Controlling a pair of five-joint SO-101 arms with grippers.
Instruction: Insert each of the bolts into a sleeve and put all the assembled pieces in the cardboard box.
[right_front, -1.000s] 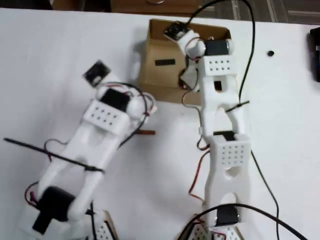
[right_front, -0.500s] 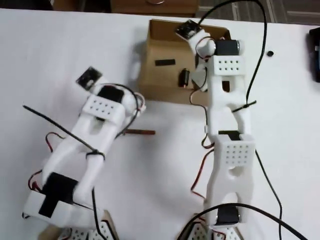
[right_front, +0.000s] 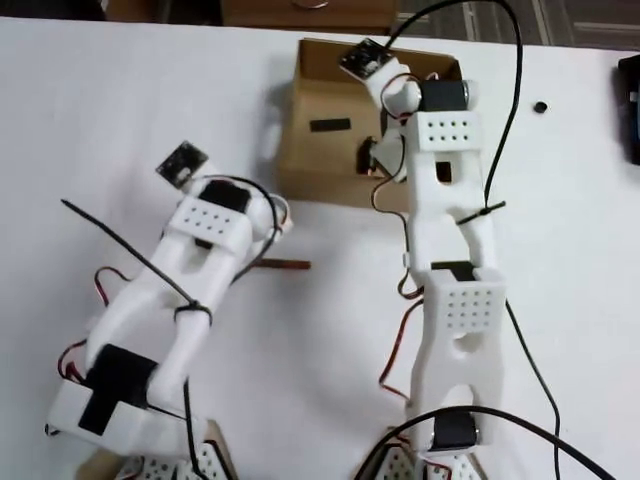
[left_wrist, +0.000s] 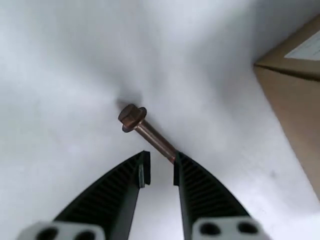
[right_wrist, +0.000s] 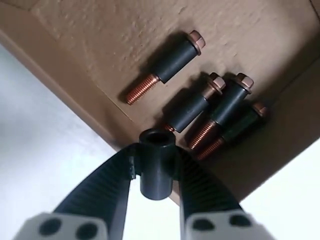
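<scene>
A white worktop (right_front: 120, 100) is seen from above, with darker surroundings glimpsed beyond its far edge. The cardboard box (right_front: 318, 160) is set open towards that far edge, about midway across. The left arm (right_front: 180, 290) is bent over the near left part of the worktop, its wrist brought close to the box's near side. Its claw (left_wrist: 159, 167) is pointed down at the worktop, the fingers a little apart and nothing gripped. A bare copper-coloured bolt (left_wrist: 145, 132) is laid flat just ahead of it, the shaft end at the tip of one finger and the hex head turned away. The right arm (right_front: 450, 230) is stretched from the near edge to the box. Its claw (right_wrist: 156, 162) is clamped on a black sleeve (right_wrist: 156, 175), held above the box's edge with the bore facing the wrist camera. Four assembled pieces (right_wrist: 192, 107) are lying on the box floor, one apart and three side by side. A small black item (right_front: 541, 106) is seen right of the box, and a dark object (right_front: 630, 110) at the worktop's right edge.
</scene>
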